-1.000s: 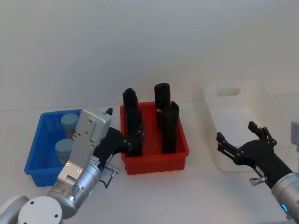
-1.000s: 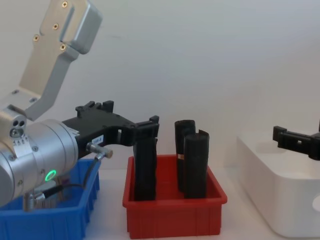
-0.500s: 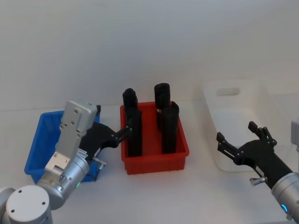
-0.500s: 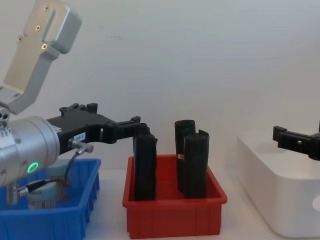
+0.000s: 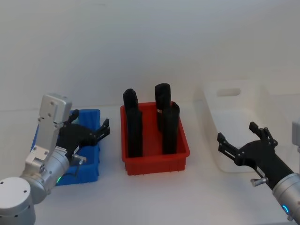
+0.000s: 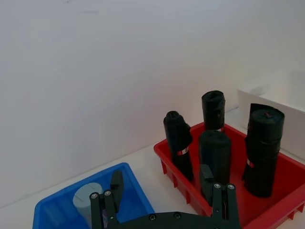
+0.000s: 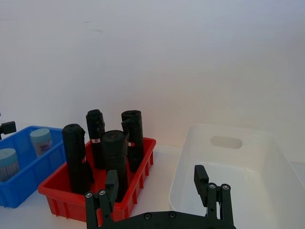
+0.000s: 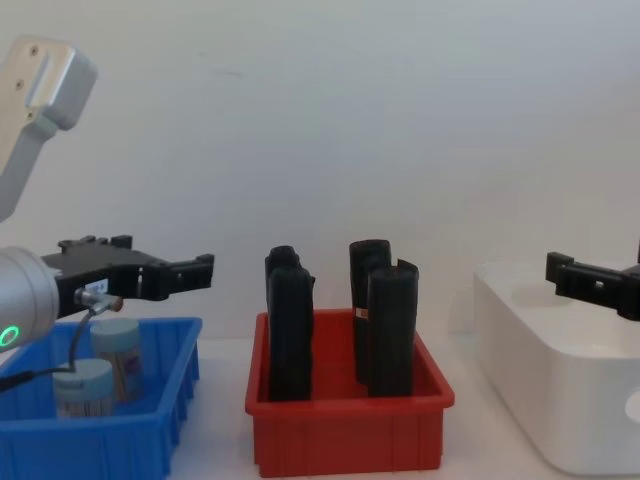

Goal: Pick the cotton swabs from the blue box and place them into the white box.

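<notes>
The blue box (image 8: 130, 440) stands at the table's left. Two cotton swabs tubs stand inside it, one (image 8: 115, 352) behind the other (image 8: 80, 392). They also show in the right wrist view (image 7: 41, 140) (image 7: 6, 162). In the head view my left arm hides them. My left gripper (image 5: 101, 131) hovers open above the blue box (image 5: 91, 164), empty. In the left wrist view one tub (image 6: 87, 200) sits by its left finger (image 6: 116, 183). My right gripper (image 5: 236, 132) hangs open and empty at the near left edge of the white box (image 5: 234, 117).
A red bin (image 5: 154, 157) with several tall black upright rolls (image 5: 164, 101) stands between the blue box and the white box (image 8: 560, 400). A plain white wall rises behind the table. Bare table lies in front of the bins.
My left arm has swung left, from in front of the red bin to above the blue box, uncovering the tubs in the chest view. The right arm has stayed still.
</notes>
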Robot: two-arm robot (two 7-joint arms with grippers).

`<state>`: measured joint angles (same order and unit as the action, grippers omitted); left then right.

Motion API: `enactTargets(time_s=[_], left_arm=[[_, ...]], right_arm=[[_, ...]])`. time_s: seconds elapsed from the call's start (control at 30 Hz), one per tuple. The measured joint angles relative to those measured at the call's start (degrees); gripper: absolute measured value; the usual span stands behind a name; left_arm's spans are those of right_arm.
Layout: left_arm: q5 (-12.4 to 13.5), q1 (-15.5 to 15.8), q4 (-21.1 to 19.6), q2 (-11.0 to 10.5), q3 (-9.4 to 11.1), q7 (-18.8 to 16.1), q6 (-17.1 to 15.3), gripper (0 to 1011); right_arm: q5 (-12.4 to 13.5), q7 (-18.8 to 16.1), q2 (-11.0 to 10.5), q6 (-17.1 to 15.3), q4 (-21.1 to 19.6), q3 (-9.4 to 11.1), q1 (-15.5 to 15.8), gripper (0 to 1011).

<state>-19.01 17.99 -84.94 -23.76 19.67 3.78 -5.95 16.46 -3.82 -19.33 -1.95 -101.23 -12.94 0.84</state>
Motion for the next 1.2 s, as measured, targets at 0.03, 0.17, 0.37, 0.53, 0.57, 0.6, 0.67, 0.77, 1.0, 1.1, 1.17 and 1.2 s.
enactTargets(time_s=[0.03, 0.17, 0.37, 0.53, 0.57, 0.6, 0.67, 0.77, 1.0, 1.1, 1.17, 1.2], left_arm=[[-0.3, 0.1, 0.3, -0.1, -0.2, 0.0, -0.2, 1004], [-1.3, 0.5, 1.6, -0.2, -0.9, 0.1, -1.0, 1004], [-2.9, 1.1, 3.4, -0.4, -1.8, 0.2, -2.3, 1004], [-4.0, 1.4, 4.8, -0.5, -2.4, 0.2, -3.2, 1004], [-4.3, 1.4, 5.2, -0.6, -2.5, 0.2, -3.4, 1004], [-4.5, 1.5, 5.4, -0.6, -2.7, 0.2, -3.6, 1004], [-4.9, 1.6, 6.1, -0.6, -2.9, 0.3, -4.0, 1004], [-5.4, 1.7, 7.0, -0.6, -3.1, 0.4, -4.4, 1004], [-6.0, 2.1, 9.2, -0.6, -3.5, 0.9, -5.2, 1004], [-6.2, 2.3, 10.2, -0.6, -3.6, 1.1, -5.4, 1004], [-6.2, 2.5, 10.9, -0.5, -3.7, 1.4, -5.6, 1004], [-6.2, 2.6, 11.2, -0.5, -3.7, 1.4, -5.6, 1004]], right_arm=[[0.0, 0.0, 0.0, 0.0, 0.0, 0.0, 0.0, 1001], [0.0, 0.0, 0.0, 0.0, 0.0, 0.0, 0.0, 1002], [0.0, 0.0, 0.0, 0.0, 0.0, 0.0, 0.0, 1001], [0.0, 0.0, 0.0, 0.0, 0.0, 0.0, 0.0, 1001], [0.0, 0.0, 0.0, 0.0, 0.0, 0.0, 0.0, 1002], [0.0, 0.0, 0.0, 0.0, 0.0, 0.0, 0.0, 1001], [0.0, 0.0, 0.0, 0.0, 0.0, 0.0, 0.0, 1001], [0.0, 0.0, 0.0, 0.0, 0.0, 0.0, 0.0, 1001], [0.0, 0.0, 0.0, 0.0, 0.0, 0.0, 0.0, 1001], [0.0, 0.0, 0.0, 0.0, 0.0, 0.0, 0.0, 1001], [0.0, 0.0, 0.0, 0.0, 0.0, 0.0, 0.0, 1001], [0.0, 0.0, 0.0, 0.0, 0.0, 0.0, 0.0, 1001]])
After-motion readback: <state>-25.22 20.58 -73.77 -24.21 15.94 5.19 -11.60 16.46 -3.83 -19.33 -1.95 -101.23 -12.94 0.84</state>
